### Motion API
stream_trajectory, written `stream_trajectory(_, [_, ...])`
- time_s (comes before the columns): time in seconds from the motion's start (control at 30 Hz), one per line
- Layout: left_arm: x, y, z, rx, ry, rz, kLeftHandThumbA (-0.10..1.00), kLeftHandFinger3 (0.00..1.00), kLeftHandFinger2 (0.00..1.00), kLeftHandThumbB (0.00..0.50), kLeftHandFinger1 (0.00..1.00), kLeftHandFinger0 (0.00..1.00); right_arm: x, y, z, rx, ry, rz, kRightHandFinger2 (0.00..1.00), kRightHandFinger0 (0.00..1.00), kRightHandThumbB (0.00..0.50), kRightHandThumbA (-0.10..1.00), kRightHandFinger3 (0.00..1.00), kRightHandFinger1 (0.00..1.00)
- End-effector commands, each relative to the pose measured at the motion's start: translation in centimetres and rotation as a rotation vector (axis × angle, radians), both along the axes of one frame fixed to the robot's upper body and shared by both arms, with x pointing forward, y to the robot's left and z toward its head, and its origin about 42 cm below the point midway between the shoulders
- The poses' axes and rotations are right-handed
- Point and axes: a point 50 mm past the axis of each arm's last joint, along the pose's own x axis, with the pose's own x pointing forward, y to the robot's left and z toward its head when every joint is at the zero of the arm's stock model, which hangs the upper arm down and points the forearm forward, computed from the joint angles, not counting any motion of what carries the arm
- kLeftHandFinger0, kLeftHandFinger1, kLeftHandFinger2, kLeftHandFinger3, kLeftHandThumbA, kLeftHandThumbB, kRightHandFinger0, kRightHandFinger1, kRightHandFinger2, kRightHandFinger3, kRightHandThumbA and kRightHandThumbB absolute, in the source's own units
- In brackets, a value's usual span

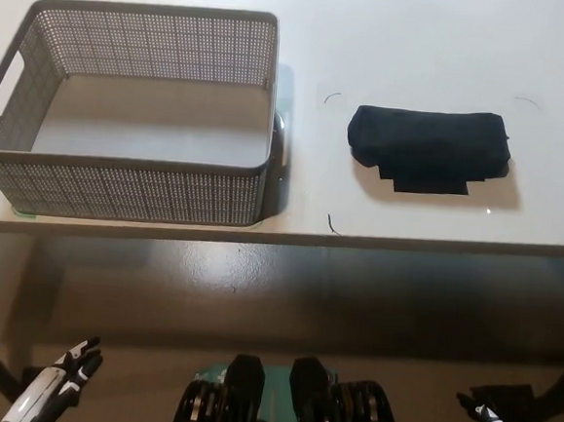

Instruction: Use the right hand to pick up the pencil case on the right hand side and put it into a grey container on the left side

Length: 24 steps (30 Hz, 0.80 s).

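Two hands: white left hand [62, 375] and black right hand [488, 421] low, finger state unclear.
Case: black soft fabric pencil case [429, 146] on white table [422, 46].
Container: grey perforated plastic basket [133, 111], apart to its left.

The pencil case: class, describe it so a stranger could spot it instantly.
Start at the white table; right of the grey container lies the pencil case, inside thin corner marks. It is the only black, soft, oblong thing on the tabletop.

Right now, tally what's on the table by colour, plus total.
Grey: 1, the perforated container, nothing in it.
Black: 1, the pencil case, lying right of the container, apart from it.
Total: 2.
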Motion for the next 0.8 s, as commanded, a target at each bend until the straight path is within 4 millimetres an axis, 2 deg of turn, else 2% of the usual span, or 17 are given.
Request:
stream_trajectory(0.0, [0.6, 0.7, 1.4, 0.047, -0.074, -0.045, 1.0, 1.0, 1.0, 0.28, 1.0, 1.0, 0.9, -0.1, 1.2, -0.006, -0.139, 0.003, 1.0, 1.0, 0.307, 1.0, 1.0, 1.0])
stream_trajectory(0.03, [0.5, 0.8, 1.5, 0.048, -0.086, -0.048, 1.0, 1.0, 1.0, 0.264, 1.0, 1.0, 0.6, -0.2, 1.4, -0.003, -0.154, -0.004, 1.0, 1.0, 0.303, 1.0, 1.0, 1.0])
stream_trajectory(0.1, [0.4, 0.9, 1.7, 0.062, -0.087, -0.047, 1.0, 1.0, 1.0, 0.288, 1.0, 1.0, 0.2, -0.5, 2.2, 0.0, -0.188, -0.013, 1.0, 1.0, 0.306, 1.0, 1.0, 1.0])
stream_trajectory(0.17, [0.5, 1.0, 1.9, 0.065, -0.088, -0.045, 1.0, 1.0, 1.0, 0.277, 1.0, 1.0, 0.0, -0.8, 3.0, -0.003, -0.21, -0.019, 1.0, 1.0, 0.309, 1.0, 1.0, 1.0])
stream_trajectory(0.23, [0.5, 1.0, 1.8, 0.045, -0.093, -0.04, 1.0, 1.0, 1.0, 0.259, 1.0, 1.0, -1.0, -1.5, 5.1, 0.003, -0.285, -0.043, 1.0, 1.0, 0.366, 1.0, 1.0, 1.0])
stream_trajectory(0.27, [0.5, 0.9, 1.8, 0.046, -0.094, -0.039, 1.0, 1.0, 1.0, 0.252, 1.0, 1.0, -1.3, -1.7, 5.6, -0.005, -0.304, -0.049, 1.0, 1.0, 0.382, 1.0, 1.0, 1.0])
stream_trajectory(0.33, [0.5, 0.9, 1.8, 0.052, -0.092, -0.04, 1.0, 1.0, 1.0, 0.263, 1.0, 1.0, -2.2, -2.0, 7.3, 0.014, -0.372, -0.082, 1.0, 1.0, 0.411, 0.92, 1.0, 1.0])
stream_trajectory(0.37, [0.5, 1.0, 1.8, 0.049, -0.093, -0.041, 1.0, 1.0, 1.0, 0.263, 1.0, 1.0, -2.6, -2.1, 8.2, 0.012, -0.409, -0.096, 1.0, 1.0, 0.409, 0.9, 1.0, 1.0])
stream_trajectory(0.43, [0.5, 1.0, 1.8, 0.058, -0.091, -0.043, 1.0, 1.0, 1.0, 0.266, 1.0, 1.0, -3.0, -2.2, 9.1, 0.01, -0.438, -0.1, 1.0, 1.0, 0.403, 0.9, 1.0, 1.0])
stream_trajectory(0.47, [0.4, 1.0, 1.8, 0.061, -0.092, -0.043, 1.0, 1.0, 1.0, 0.271, 1.0, 1.0, -3.3, -2.3, 9.8, 0.017, -0.464, -0.098, 1.0, 1.0, 0.435, 0.98, 1.0, 1.0])
stream_trajectory(0.5, [0.4, 1.0, 1.8, 0.067, -0.092, -0.046, 1.0, 1.0, 1.0, 0.27, 1.0, 1.0, -3.6, -2.5, 10.8, -0.001, -0.485, -0.092, 1.0, 1.0, 0.403, 0.95, 1.0, 1.0])
stream_trajectory(0.63, [0.2, 1.2, 1.9, 0.075, -0.087, -0.039, 1.0, 1.0, 1.0, 0.29, 1.0, 1.0, -4.3, -2.7, 14.4, -0.02, -0.596, -0.081, 1.0, 1.0, 0.393, 0.94, 1.0, 1.0])
stream_trajectory(0.73, [0.0, 1.2, 2.0, 0.072, -0.085, -0.033, 1.0, 1.0, 1.0, 0.285, 1.0, 1.0, -4.5, -2.8, 16.3, -0.03, -0.64, -0.069, 1.0, 1.0, 0.408, 0.94, 1.0, 1.0])
stream_trajectory(0.77, [0.0, 1.2, 2.0, 0.071, -0.088, -0.032, 1.0, 1.0, 1.0, 0.274, 1.0, 1.0, -4.5, -2.8, 17.1, -0.028, -0.664, -0.059, 1.0, 1.0, 0.397, 0.91, 1.0, 1.0])
